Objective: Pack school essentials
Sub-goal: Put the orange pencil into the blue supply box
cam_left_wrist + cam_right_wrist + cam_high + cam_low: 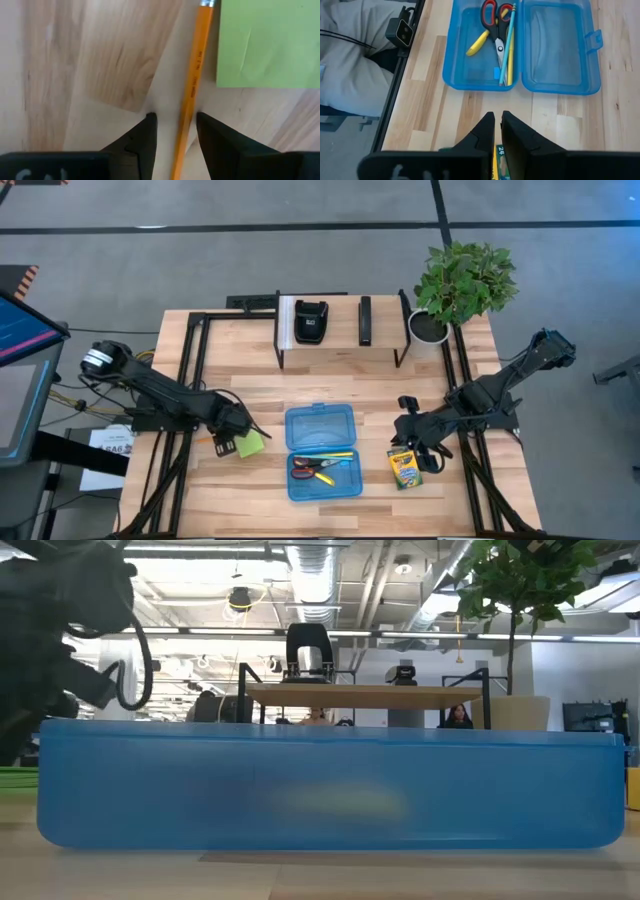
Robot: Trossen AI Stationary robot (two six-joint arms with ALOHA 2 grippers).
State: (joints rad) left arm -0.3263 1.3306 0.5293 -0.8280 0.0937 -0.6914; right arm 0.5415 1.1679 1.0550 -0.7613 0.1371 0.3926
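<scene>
Between the fingers of the left hand (pixel 172 131) an orange pencil (pixel 192 82) is being straddled, lying flat on the bench (pixel 100 60); the fingers are being held apart on either side of it, close but not visibly pressing. Just beside that hand, on the side of the pencil away from the bare wood, the lime-green sticky-note pad (pixel 270 42) is lying flat. Seen from above, the left hand (pixel 232 432) is being held low over the bench, with the pad (pixel 250 444) at its tip.

Ahead of the right hand (pixel 497 125) the open blue pencil case (pixel 520 50) is being viewed, with the red-handled scissors (pixel 495 30), a yellow item and pencils lying in one half. The right hand's fingers are being kept nearly closed, with only a thin gap and nothing gripped. Directly beneath that hand the crayon box (pixel 404 468) is lying on the bench, beside the case (pixel 320 452).
</scene>
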